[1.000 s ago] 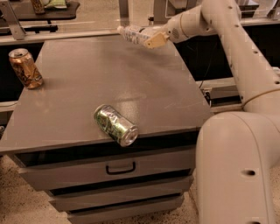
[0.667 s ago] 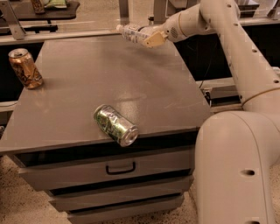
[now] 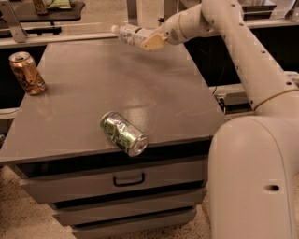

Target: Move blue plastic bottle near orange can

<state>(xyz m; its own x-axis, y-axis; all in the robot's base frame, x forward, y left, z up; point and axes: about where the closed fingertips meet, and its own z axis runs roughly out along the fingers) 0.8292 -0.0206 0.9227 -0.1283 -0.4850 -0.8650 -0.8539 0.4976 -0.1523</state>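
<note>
The blue plastic bottle (image 3: 128, 34), clear-whitish with a white cap pointing left, is held sideways in the air above the far edge of the grey table (image 3: 117, 88). My gripper (image 3: 148, 41) is shut on the bottle's right end, at the top middle of the view. The orange can (image 3: 27, 73) stands upright near the table's left edge, far to the left of the bottle and lower in the view.
A dented green-and-silver can (image 3: 124, 133) lies on its side near the table's front edge. Drawers (image 3: 126, 179) sit below the tabletop. My arm and base (image 3: 252, 154) fill the right side. A shelf with items (image 3: 51, 9) is behind at top left.
The gripper has carried the bottle slightly to the left along the table's far edge. The cans have not moved.
</note>
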